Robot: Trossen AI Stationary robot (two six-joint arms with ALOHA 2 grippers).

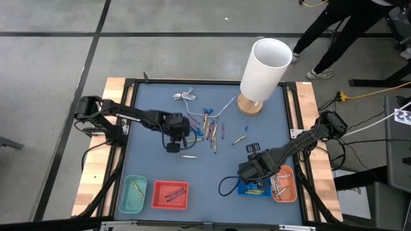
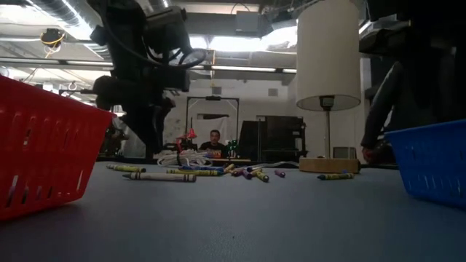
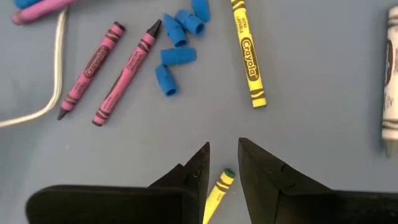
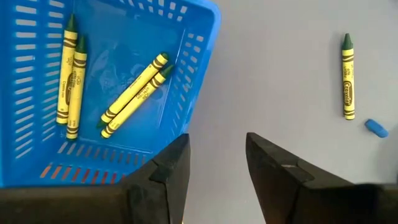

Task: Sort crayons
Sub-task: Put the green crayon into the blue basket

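Loose crayons [image 1: 210,131] lie scattered mid-table, mixed with small blue bits [image 3: 177,43] that are not crayons. In the left wrist view I see two pink crayons [image 3: 93,71], two yellow ones [image 3: 249,53] and a white one [image 3: 390,81]. My left gripper [image 3: 224,148] is open low over the table [image 1: 174,142]. Its fingers are still above a yellow, green-tipped crayon [image 3: 219,188] lying on the table. My right gripper [image 4: 217,140] is open and empty above the rim of the blue basket [image 4: 199,37], which holds several yellow crayons [image 4: 134,93].
A teal basket [image 1: 133,194] and a red basket [image 1: 170,194] stand at the near left. An orange basket [image 1: 284,183] stands beside the blue one [image 1: 257,189]. A white lamp [image 1: 263,67] and a white cable [image 1: 186,97] are at the far side. A person stands beyond the table [image 1: 334,32].
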